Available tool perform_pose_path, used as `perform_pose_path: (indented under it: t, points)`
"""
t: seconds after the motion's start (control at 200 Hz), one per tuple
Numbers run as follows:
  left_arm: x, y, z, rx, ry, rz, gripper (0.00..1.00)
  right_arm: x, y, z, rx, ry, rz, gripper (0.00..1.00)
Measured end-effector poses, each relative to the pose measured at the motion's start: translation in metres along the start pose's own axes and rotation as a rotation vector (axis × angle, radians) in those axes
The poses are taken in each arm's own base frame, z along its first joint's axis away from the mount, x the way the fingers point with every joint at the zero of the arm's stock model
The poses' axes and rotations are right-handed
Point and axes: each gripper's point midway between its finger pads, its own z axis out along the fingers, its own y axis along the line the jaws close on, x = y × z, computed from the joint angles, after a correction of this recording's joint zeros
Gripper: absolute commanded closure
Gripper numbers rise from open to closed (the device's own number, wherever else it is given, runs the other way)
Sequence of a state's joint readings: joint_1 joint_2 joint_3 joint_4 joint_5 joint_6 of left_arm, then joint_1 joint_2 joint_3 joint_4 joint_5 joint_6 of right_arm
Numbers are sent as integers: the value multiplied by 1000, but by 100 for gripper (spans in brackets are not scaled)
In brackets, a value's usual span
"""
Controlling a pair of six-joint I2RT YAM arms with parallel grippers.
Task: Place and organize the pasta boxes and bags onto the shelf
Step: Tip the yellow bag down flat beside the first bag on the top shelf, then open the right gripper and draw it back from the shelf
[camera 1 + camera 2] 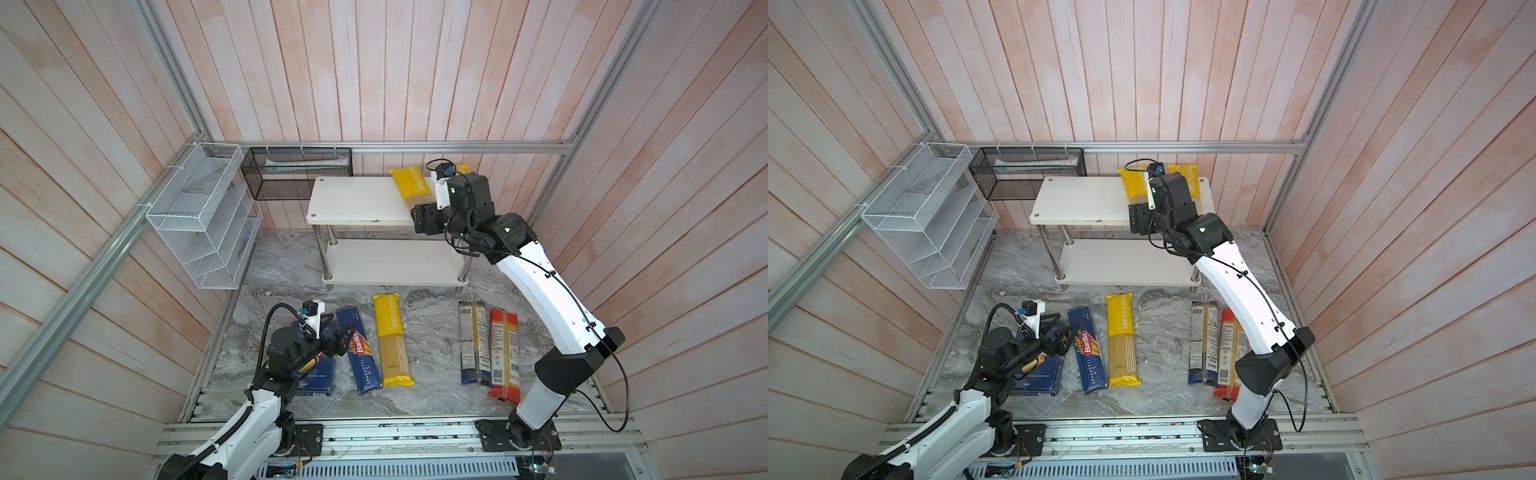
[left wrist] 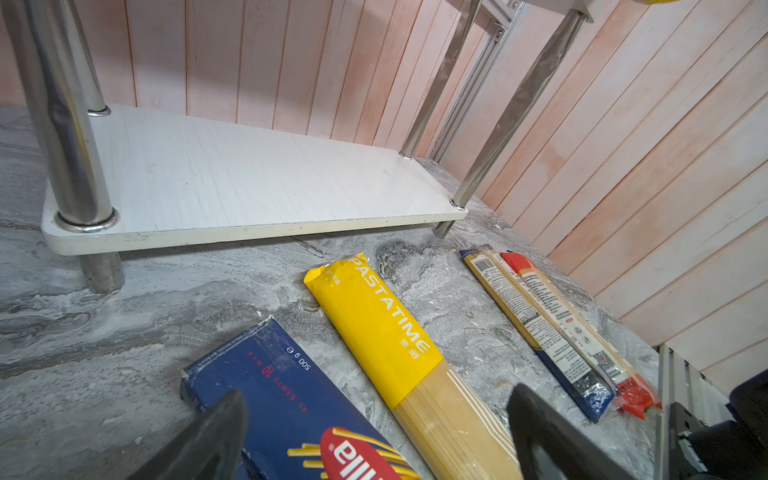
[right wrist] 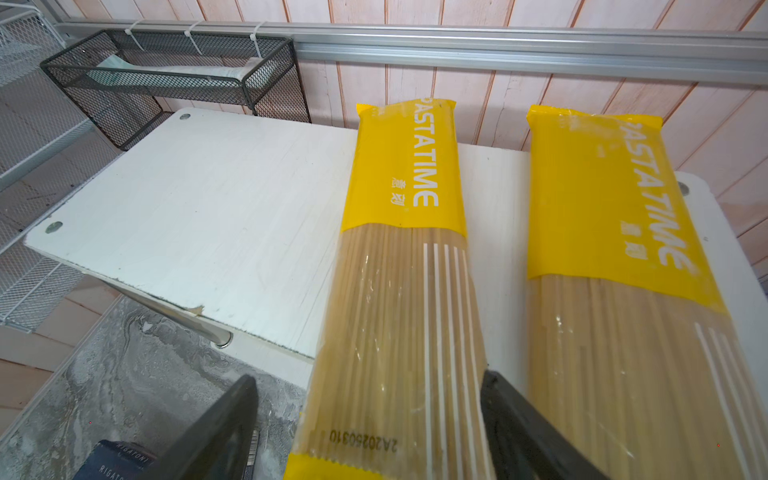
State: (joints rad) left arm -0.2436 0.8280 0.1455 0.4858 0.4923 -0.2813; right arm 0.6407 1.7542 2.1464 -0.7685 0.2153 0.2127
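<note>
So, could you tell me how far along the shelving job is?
Done: two yellow bags lie on the shelf's top board. In hand: the right gripper stands open around one. Remaining: two boxes, third yellow bag, two clear bags, all on the table.

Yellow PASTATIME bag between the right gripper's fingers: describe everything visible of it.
Long slim plastic bag: yellow far half printed PASTATIME in white, clear window showing dry spaghetti, yellow crimped end. It lies flat on the shelf's top board, near end overhanging the front edge, apart from a second yellow bag. The open right gripper straddles that end, unclamped.
</note>
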Motion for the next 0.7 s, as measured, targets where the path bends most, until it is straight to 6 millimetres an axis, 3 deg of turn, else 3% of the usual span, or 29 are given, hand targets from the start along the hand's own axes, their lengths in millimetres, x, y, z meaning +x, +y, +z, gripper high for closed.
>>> perform_pose_path:
  t: [0.34,0.505,0.7]
  points:
    - [-3,-1,-1,1,-11,6,0,12,-12,36,115,56,-17,7]
    - [-6,-3,-3,4,-24,13,0,10,-14,40,132,50,2,7]
    - [-6,-3,-3,4,-24,13,1,6,-14,41,141,34,53,14]
